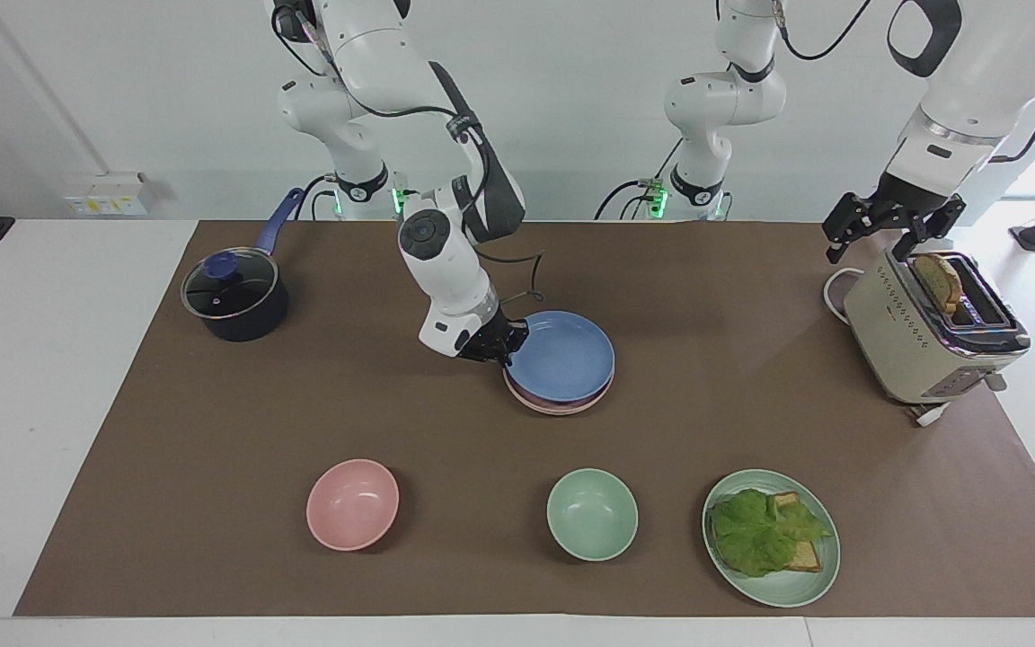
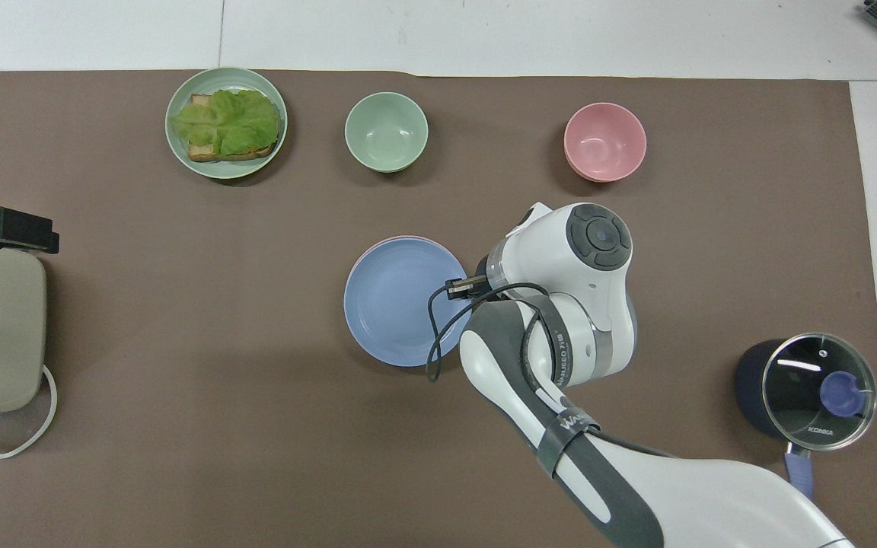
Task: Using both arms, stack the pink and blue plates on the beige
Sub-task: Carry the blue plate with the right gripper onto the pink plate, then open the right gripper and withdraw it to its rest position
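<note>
Blue plate (image 1: 562,357): mid-table, on top of the stack.
Pink plate (image 1: 605,388): under the blue one, only its rim showing from 4 to 8 o'clock.
Beige plate (image 1: 562,410): lowest, a thin edge at 6 o'clock.
Right gripper (image 1: 506,345): clamped on the blue plate's rim at 9 o'clock.
Left gripper (image 1: 877,235): spread wide above the toaster (image 1: 922,341), at its 11 o'clock; this arm waits.
Pink bowl (image 1: 352,504): at 7 o'clock from the stack.
Green bowl (image 1: 592,514): at 6 o'clock from the stack.
</note>
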`<state>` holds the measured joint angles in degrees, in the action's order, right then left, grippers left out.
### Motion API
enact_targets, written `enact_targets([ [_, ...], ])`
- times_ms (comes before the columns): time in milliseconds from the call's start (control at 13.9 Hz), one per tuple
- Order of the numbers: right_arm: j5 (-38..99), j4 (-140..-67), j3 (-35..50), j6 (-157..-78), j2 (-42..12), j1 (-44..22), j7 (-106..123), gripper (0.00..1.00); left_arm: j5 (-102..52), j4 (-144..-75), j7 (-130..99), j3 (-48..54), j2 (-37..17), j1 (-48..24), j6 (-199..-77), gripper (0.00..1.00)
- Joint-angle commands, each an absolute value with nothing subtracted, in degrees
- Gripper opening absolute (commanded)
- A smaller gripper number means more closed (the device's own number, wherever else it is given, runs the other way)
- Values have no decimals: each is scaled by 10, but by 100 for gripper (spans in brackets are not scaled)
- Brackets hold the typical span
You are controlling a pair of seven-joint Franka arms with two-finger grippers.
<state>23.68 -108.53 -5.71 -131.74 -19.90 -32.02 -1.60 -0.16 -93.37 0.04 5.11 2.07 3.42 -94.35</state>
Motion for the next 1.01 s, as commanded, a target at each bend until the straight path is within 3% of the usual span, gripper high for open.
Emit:
enact_targets([
  [0, 258, -1091, -54, -1331, -199, -317, 9, 22, 4, -934, 4, 54, 24, 39, -935, 100],
  [144, 258, -1091, -54, -1330, -199, -316, 8, 60, 4, -934, 4, 54, 24, 40, -935, 100],
  [216, 258, -1090, -54, -1327, -199, -315, 8, 87, 4, -934, 4, 54, 24, 40, -935, 100],
  [288, 257, -1088, -55, -1327, -199, -315, 9, 100, 4, -934, 4, 54, 24, 39, -935, 100],
  [719, 195, -1081, -86, -1307, -162, -298, 5, 100, 4, -935, 4, 54, 24, 39, -935, 100],
  [935, 104, -1077, -88, -1273, -121, -250, -4, 100, 4, -935, 4, 54, 24, 39, -935, 100],
])
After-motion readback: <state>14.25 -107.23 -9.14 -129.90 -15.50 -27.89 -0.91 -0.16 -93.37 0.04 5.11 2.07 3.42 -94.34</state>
